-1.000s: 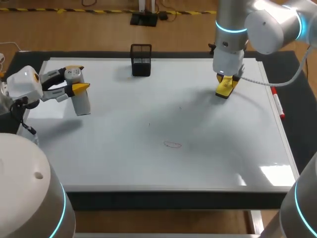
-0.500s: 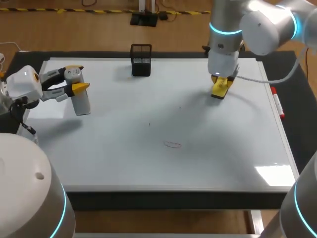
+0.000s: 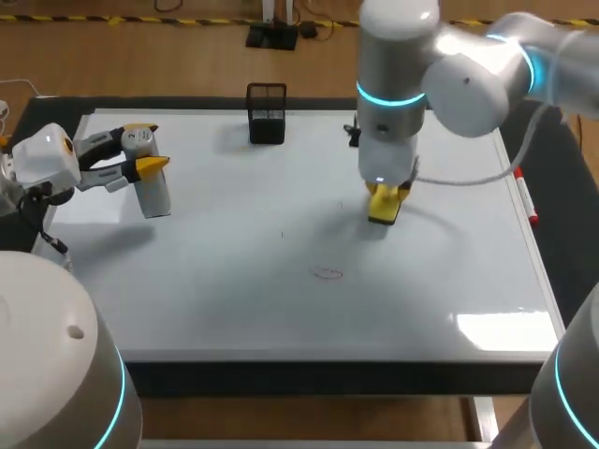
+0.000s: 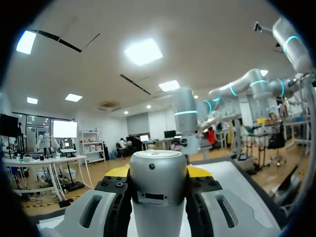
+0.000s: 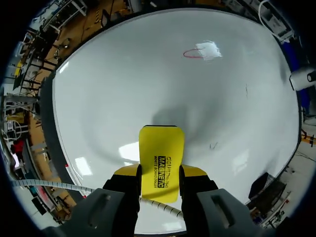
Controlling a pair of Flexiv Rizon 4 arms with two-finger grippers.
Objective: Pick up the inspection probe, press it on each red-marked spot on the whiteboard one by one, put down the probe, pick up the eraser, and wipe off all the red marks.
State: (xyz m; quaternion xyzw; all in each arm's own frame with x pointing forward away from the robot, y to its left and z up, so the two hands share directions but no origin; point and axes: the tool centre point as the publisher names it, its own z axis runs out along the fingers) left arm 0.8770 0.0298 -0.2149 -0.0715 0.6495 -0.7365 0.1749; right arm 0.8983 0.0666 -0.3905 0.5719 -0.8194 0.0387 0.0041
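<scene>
Gripping a yellow rectangular block eraser (image 3: pixel 382 212) from two sides: right gripper (image 3: pixel 386 198), fingers closed in against it. The right wrist view shows it plainly, the eraser (image 5: pixel 161 163) sticking out ahead of the yellow tips. Right arm enters from the far right corner and reaches in toward the middle of the glossy white whiteboard (image 3: pixel 234 309). Eraser sits low over the board, a little right of centre; whether it touches the surface, cannot tell. Soft shadow just ahead of it in the wrist view

Thin red oval mark (image 3: pixel 328 272) on the board, nearer the front edge than the eraser, apart from it and slightly to its left. Same mark (image 5: pixel 193 53) lies well ahead of the eraser in the right wrist view, beside a patch of glare. Two small dark ticks on the board: one (image 3: pixel 341 203) just left of the eraser, one (image 3: pixel 282 234) further left

At the board's left side, left gripper (image 3: pixel 147 147) clamped on a silver cylindrical inspection probe (image 3: pixel 155 195), body hanging below the tips, slightly tilted. In the left wrist view the probe (image 4: pixel 158 192) stands between the two fingers, touching both

Black wire-mesh holder (image 3: pixel 267 112) upright at the board's far edge, well apart from both grippers. Red marker pen (image 3: pixel 524 198) lies along the board's right edge
</scene>
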